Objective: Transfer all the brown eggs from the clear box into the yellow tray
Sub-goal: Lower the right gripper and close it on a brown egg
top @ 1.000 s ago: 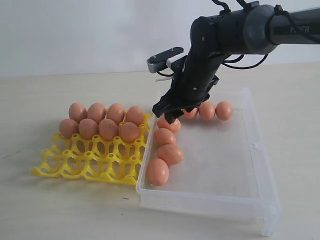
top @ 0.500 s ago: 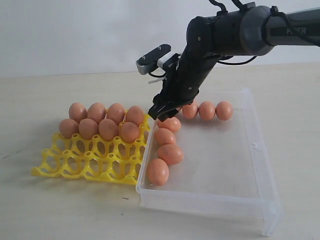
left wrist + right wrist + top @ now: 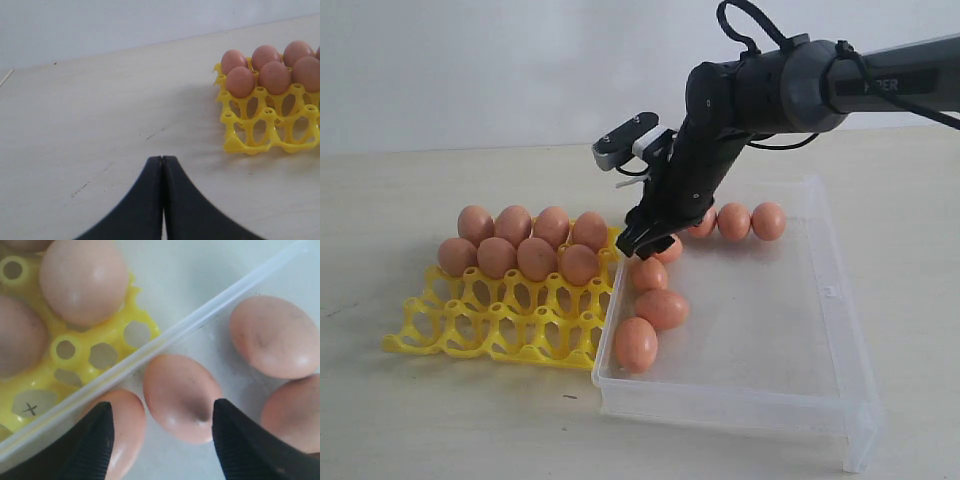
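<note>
The clear box (image 3: 825,292) lies right of the yellow tray (image 3: 500,325). Several brown eggs (image 3: 536,257) fill the tray's two back rows. More brown eggs lie in the box: a column (image 3: 662,309) along its left wall and a row (image 3: 734,221) at the back. My right gripper (image 3: 645,240) hangs open just over the top of that column. In the right wrist view the open gripper (image 3: 162,425) straddles one egg (image 3: 181,397), with a second egg (image 3: 125,430) against one finger (image 3: 95,440). My left gripper (image 3: 162,159) is shut and holds nothing, over bare table short of the tray (image 3: 260,135).
The box's left wall (image 3: 200,322) runs close beside the straddled egg, with the tray's corner (image 3: 105,335) just beyond it. The tray's two front rows of cups (image 3: 520,320) hold nothing. The pale table (image 3: 440,420) extends around both containers.
My right gripper has swung left from the back row of eggs and dropped slightly over the column by the box's left wall. The second egg from the back in that column has turned and shifted slightly.
</note>
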You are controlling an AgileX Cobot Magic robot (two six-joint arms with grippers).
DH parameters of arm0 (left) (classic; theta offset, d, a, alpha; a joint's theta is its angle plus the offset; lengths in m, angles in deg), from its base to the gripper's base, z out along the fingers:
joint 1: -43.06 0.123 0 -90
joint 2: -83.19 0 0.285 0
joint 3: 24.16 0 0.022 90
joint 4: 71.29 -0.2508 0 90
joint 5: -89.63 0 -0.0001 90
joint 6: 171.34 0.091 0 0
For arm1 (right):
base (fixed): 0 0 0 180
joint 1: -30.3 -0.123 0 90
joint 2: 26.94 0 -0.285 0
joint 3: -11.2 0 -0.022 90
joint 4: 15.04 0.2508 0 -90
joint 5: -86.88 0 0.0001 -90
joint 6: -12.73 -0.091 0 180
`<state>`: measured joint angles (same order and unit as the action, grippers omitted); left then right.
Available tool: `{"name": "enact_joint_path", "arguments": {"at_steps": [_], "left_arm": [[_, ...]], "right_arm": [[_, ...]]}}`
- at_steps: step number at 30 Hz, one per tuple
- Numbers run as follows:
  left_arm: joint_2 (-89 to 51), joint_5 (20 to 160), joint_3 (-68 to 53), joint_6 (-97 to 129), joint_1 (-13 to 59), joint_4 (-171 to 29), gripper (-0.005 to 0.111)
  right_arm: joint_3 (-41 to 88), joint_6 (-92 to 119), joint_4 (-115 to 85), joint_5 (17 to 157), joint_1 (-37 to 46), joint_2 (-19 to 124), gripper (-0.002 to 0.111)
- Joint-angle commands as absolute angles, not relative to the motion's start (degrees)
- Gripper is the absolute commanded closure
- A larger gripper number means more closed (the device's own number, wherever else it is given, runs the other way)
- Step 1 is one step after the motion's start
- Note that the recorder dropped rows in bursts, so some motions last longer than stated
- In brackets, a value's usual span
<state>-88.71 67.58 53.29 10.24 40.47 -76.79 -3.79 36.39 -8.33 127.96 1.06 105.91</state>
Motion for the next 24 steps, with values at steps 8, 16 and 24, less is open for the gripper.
{"name": "enact_joint_path", "arguments": {"at_steps": [8,16,24], "left_arm": [[-89.0,67.9,53.1,10.0,40.2,-76.7,0.107],[-89.0,67.9,53.1,10.0,40.2,-76.7,0.107],[-89.0,67.9,53.1,10.0,40.2,-76.7,0.107]], "right_arm": [[-3.9,37.1,-9.0,125.9,1.0,110.5,0.052],[-3.9,36.7,-9.2,123.9,0.4,110.9,0.052],[-3.9,36.7,-10.1,123.1,0.4,109.9,0.052]]}}
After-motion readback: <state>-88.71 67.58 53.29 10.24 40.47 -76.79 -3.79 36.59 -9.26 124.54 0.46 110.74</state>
